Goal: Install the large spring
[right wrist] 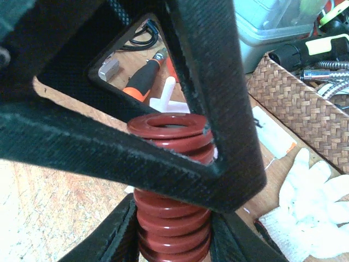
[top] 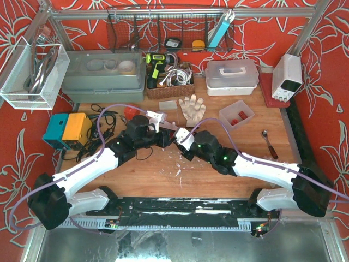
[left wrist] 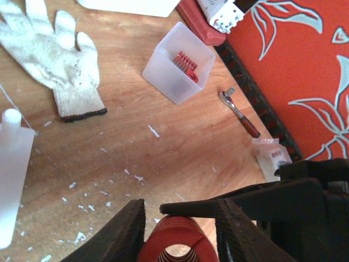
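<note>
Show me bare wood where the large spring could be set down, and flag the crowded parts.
Best: bare wood bordered by the glove, the clear bin and the ratchet. Also the flecked strip just beyond the near rail. Crowded: the cables at left, the grey box and wicker basket along the back.

Both arms are stretched forward and angled inward, left arm (top: 87,169) and right arm (top: 267,166), elbows low, wrists meeting nose to nose in the middle. The left end effector (left wrist: 175,218) has its fingers (left wrist: 128,234) closed in on the large spring (right wrist: 169,128), one on each side. The right end effector (right wrist: 173,226) clamps the same spring, fingers (right wrist: 117,240) pressed against its coils. The two end effectors overlap, and the left one's finger frame crosses directly in front of the right one.
</note>
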